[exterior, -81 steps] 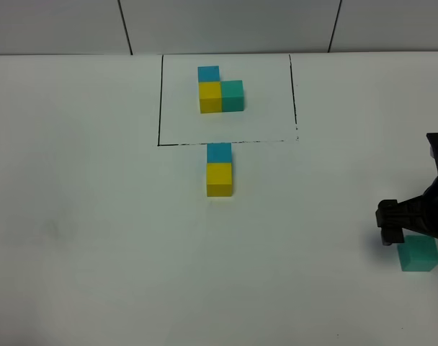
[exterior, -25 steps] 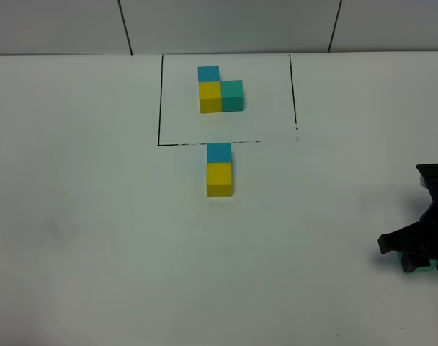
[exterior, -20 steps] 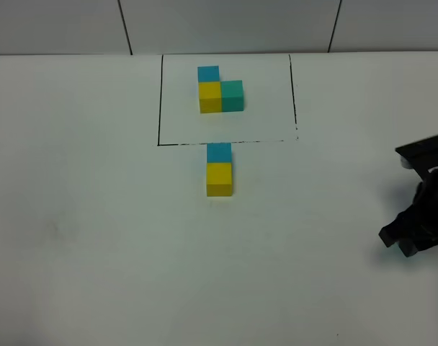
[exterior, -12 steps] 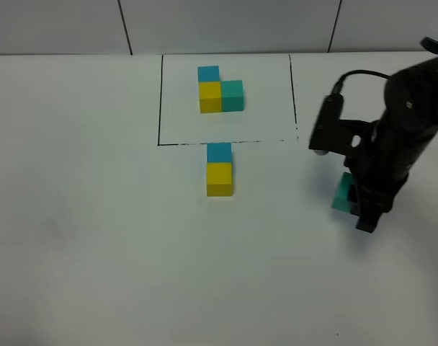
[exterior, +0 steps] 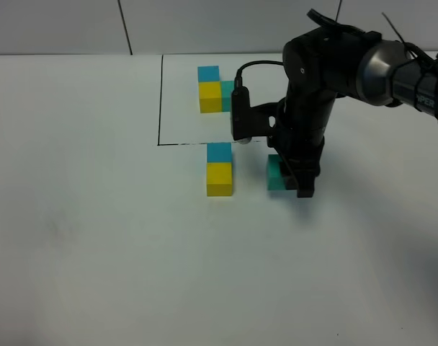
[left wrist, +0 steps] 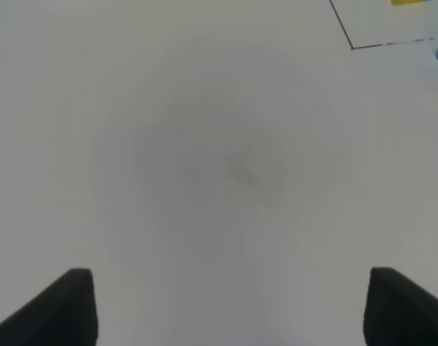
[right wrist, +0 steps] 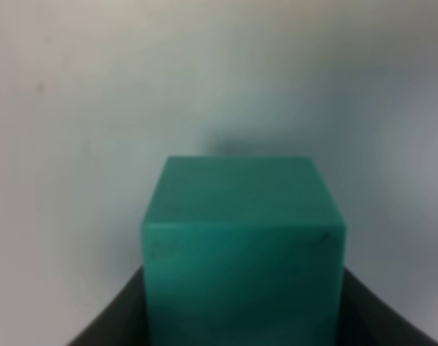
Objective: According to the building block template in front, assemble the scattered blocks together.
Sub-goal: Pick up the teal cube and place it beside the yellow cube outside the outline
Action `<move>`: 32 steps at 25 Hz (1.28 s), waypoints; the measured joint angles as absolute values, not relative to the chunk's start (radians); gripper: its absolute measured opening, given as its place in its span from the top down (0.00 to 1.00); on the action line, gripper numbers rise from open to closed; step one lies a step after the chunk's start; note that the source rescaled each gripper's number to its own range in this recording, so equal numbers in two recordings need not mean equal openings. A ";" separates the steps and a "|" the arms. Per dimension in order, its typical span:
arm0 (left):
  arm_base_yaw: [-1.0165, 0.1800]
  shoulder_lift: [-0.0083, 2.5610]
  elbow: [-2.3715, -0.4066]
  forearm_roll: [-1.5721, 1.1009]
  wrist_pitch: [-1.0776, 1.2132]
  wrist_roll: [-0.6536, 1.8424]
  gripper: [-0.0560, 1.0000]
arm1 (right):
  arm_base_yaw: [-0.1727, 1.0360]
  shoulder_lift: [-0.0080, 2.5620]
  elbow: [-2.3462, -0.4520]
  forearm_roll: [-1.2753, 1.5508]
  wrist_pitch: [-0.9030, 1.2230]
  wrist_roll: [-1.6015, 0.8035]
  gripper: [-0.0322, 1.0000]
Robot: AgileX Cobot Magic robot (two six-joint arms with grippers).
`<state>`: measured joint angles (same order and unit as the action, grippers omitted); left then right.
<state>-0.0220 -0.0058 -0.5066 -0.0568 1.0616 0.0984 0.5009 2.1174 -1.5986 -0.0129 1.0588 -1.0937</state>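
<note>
Teal-green matte cube (exterior: 276, 176), gripped in the right claw (exterior: 291, 177), low over the white table (exterior: 96, 238) and short of its slot.
The wrist view shows the claw's jaws closed on 2 opposite faces of the cube; I cannot tell whether the cube touches the table. Near the claw, on the side of the cube's free face, the small yellow cube (exterior: 220, 179) and sky-blue cube (exterior: 219, 152) sit touching in 1 row. Beyond the claw lies the black-framed template trio (exterior: 212, 92), where teal sits flush against yellow's side. My judgement: bring teal's face parallel to yellow's, align it with yellow rather than blue, close the gap slowly so the pair is not shoved, and let go only once flush. The left claw (left wrist: 237, 310) hangs open over bare table.
</note>
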 joint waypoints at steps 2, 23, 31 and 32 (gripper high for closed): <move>-0.022 -0.006 -0.507 -0.057 1.062 0.099 0.12 | 0.510 2.155 -1.652 0.000 1.074 -1.099 0.96; -0.022 -0.006 -0.507 -0.057 1.062 0.099 0.12 | 0.545 2.302 -1.762 -0.009 1.073 -0.974 0.96; -0.022 -0.006 -0.507 -0.057 1.062 0.099 0.12 | 0.551 2.305 -1.764 -0.020 1.074 -0.970 0.96; -0.022 -0.006 -0.507 -0.057 1.062 0.099 0.12 | 0.551 2.305 -1.764 -0.020 1.074 -0.970 0.96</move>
